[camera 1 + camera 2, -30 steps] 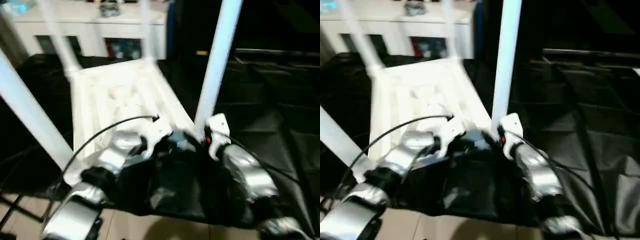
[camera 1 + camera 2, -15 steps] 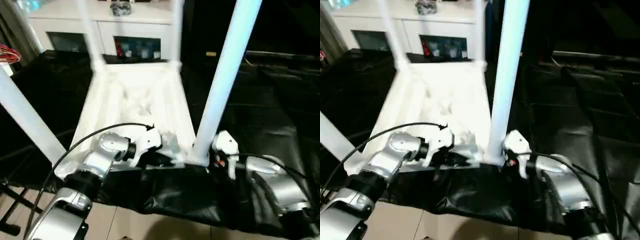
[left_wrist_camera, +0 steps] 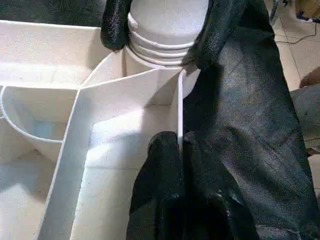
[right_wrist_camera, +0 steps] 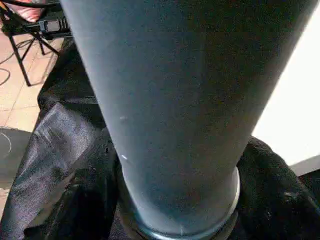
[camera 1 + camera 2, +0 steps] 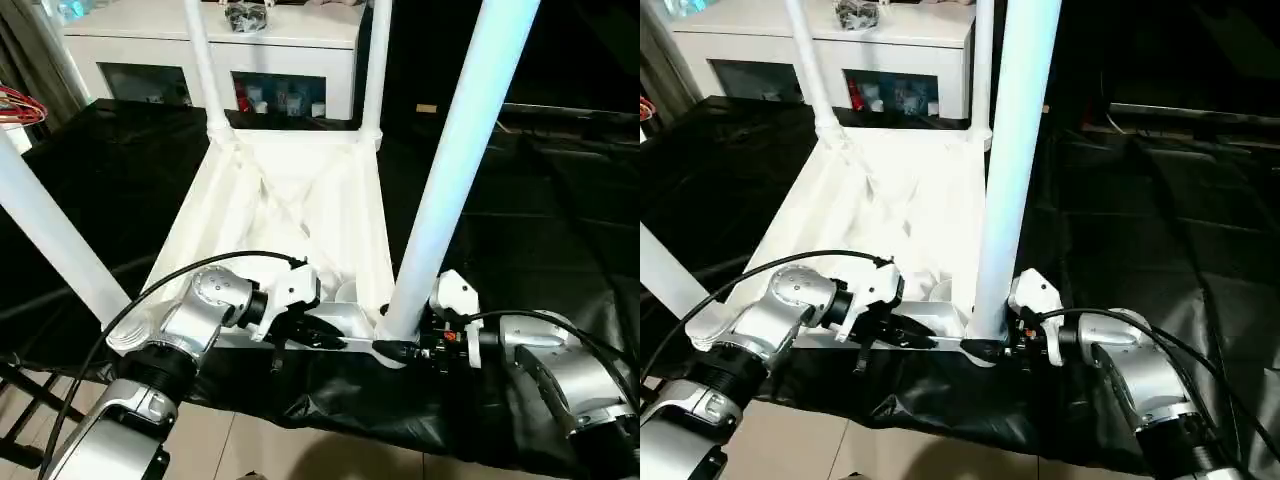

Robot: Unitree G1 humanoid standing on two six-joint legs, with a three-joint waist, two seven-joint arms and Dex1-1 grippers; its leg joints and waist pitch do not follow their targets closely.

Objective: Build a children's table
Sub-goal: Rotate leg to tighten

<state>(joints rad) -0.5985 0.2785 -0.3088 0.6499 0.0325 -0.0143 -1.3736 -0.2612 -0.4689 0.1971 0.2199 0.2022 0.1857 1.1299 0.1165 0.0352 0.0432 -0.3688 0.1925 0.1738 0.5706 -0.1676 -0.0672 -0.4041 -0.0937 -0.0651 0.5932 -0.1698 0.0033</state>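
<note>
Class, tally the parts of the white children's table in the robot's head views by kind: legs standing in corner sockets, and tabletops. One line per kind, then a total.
Legs standing in corner sockets: 4 (near right, near left, far left, far right)
Tabletops, lying upside down: 1
Total: 5

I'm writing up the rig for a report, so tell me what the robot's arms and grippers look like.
Both forearms are rounded silver metal with black joint collars. The left gripper and right gripper have white housings and black jaws; the right one shows a small red mark. A thin black cable loops over the left arm, and another runs along the right.
</note>
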